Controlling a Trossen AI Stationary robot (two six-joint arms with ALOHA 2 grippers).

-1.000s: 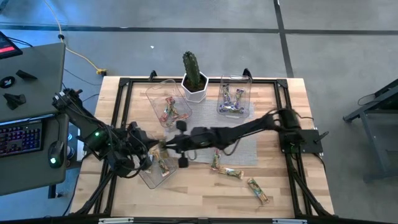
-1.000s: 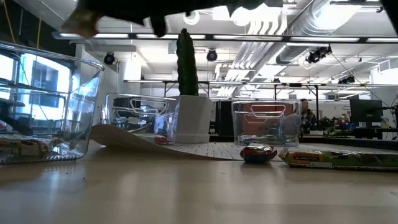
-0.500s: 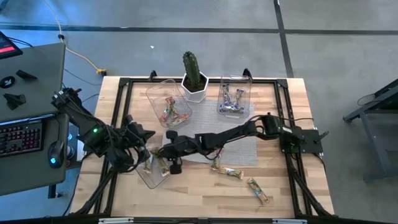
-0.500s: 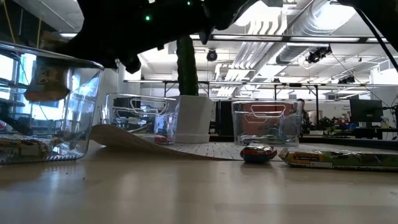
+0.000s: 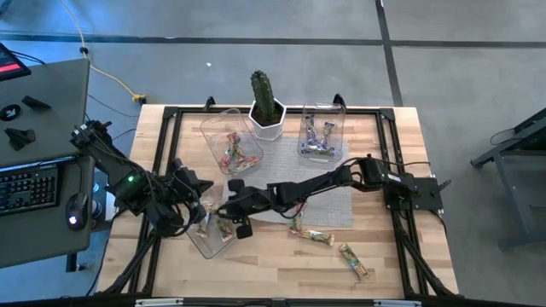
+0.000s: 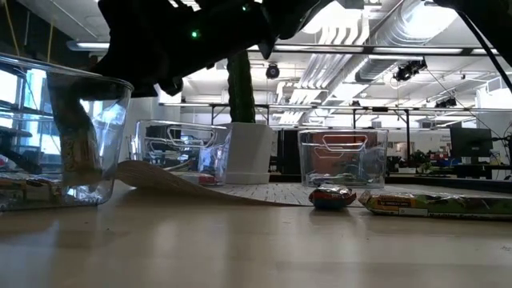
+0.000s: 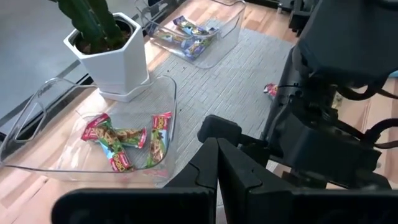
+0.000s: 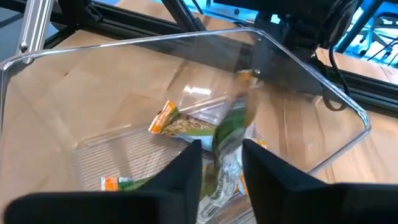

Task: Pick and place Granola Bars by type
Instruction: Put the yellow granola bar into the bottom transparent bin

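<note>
My right gripper (image 5: pixel 232 209) (image 8: pixel 222 168) is open above the clear tub at the table's near left (image 5: pixel 212 237) (image 8: pixel 323 93). A green-yellow granola bar (image 8: pixel 231 127) (image 6: pixel 74 138) shows blurred beyond the open fingers. In the low view it stands tilted inside the tub, with its lower end on the floor. More green-yellow bars (image 8: pixel 180 124) lie flat in that tub. Red-orange bars (image 7: pixel 127 140) fill the far-left tub (image 5: pixel 230 145), and purple ones (image 5: pixel 317 136) the far-right tub. Three loose bars (image 5: pixel 310 233) (image 5: pixel 353 260) lie on the table. My left gripper (image 7: pixel 217 163) (image 5: pixel 194 189) is shut beside the near-left tub.
A cactus in a white pot (image 5: pixel 266 107) stands between the two far tubs. A grey mat (image 5: pixel 337 200) lies mid-table, and one corner of it curls up (image 6: pixel 152 172). The right arm (image 5: pixel 341 177) stretches across the table. A desk with a keyboard (image 5: pixel 30 188) stands beyond the left edge.
My right gripper carried a green-yellow bar toward the table's left and near edge and came down over the near-left tub. The bar went from high under the gripper, down past the tub's rim, and now stands on the tub floor, free of the fingers.
</note>
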